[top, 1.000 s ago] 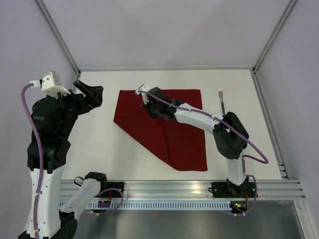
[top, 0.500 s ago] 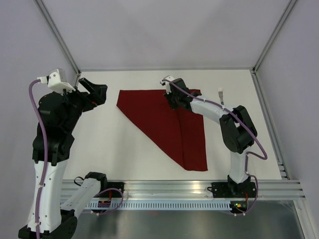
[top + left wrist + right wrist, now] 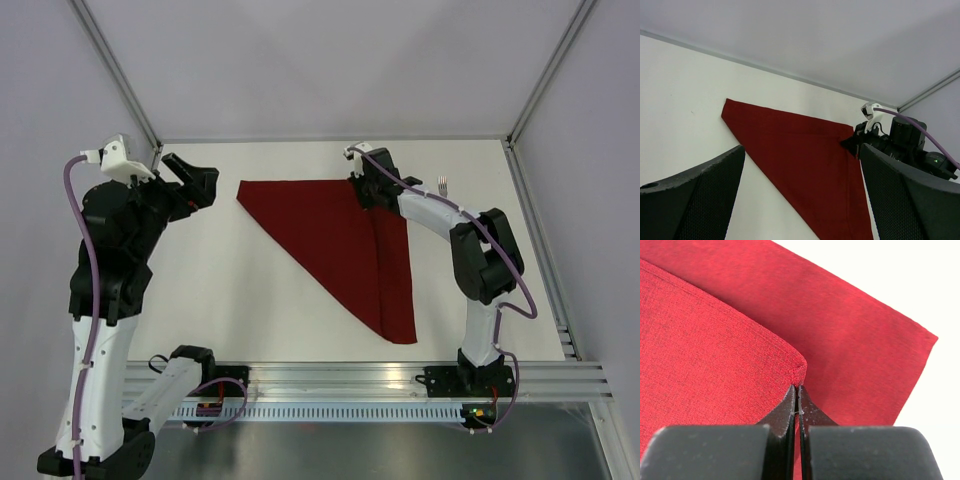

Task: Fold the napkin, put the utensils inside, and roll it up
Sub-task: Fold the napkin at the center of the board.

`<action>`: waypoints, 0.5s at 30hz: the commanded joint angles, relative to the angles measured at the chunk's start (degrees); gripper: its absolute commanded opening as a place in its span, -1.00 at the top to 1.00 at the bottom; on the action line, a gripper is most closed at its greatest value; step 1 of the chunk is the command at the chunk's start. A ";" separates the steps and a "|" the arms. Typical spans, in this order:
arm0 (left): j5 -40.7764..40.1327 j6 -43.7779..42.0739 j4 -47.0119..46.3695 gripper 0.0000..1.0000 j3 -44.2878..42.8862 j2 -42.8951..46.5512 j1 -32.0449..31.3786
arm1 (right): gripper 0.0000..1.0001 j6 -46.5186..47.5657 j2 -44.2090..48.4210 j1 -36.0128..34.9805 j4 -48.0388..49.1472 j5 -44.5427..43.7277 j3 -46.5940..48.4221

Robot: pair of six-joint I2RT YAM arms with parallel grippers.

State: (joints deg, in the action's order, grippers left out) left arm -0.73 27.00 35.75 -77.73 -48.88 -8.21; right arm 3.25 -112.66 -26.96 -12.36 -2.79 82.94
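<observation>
The dark red napkin [image 3: 335, 235] lies on the white table, folded over into a rough triangle with a narrow strip of the lower layer showing along its right side. My right gripper [image 3: 366, 190] is at the cloth's far right corner, shut on the corner of the top layer [image 3: 798, 374], just short of the lower layer's corner [image 3: 927, 337]. A pale fork [image 3: 441, 184], one of the utensils, lies right of the napkin, mostly hidden behind the right arm. My left gripper [image 3: 197, 180] hangs open and empty left of the cloth, which shows between its fingers [image 3: 690, 200] as the napkin [image 3: 805, 160].
A metal rail [image 3: 330, 375] runs along the near edge with both arm bases on it. Grey walls and frame posts [image 3: 530, 100] close in the table at the back and sides. The right arm's elbow [image 3: 485, 260] stands over the table right of the napkin.
My right gripper has carried the napkin corner rightward across the cloth to its far right corner, laying the top layer flat. The left arm shifted only slightly.
</observation>
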 commanded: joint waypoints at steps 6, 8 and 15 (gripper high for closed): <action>2.31 1.82 -2.70 -0.99 0.65 -0.60 0.03 | 0.99 -0.08 2.97 2.97 1.90 -0.29 0.73; 2.49 1.74 -2.79 -0.99 0.74 -0.69 0.12 | 0.99 -0.08 2.80 3.40 1.90 -0.46 0.82; 2.58 0.77 -2.70 -0.99 0.57 -0.69 0.03 | 0.99 -0.26 2.97 4.72 1.46 -0.73 1.97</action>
State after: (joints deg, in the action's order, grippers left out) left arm 0.32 26.98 35.07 -77.17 -49.58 -8.21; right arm 3.22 -112.53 -23.00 -11.99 -2.83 82.96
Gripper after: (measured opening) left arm 0.993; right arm 0.011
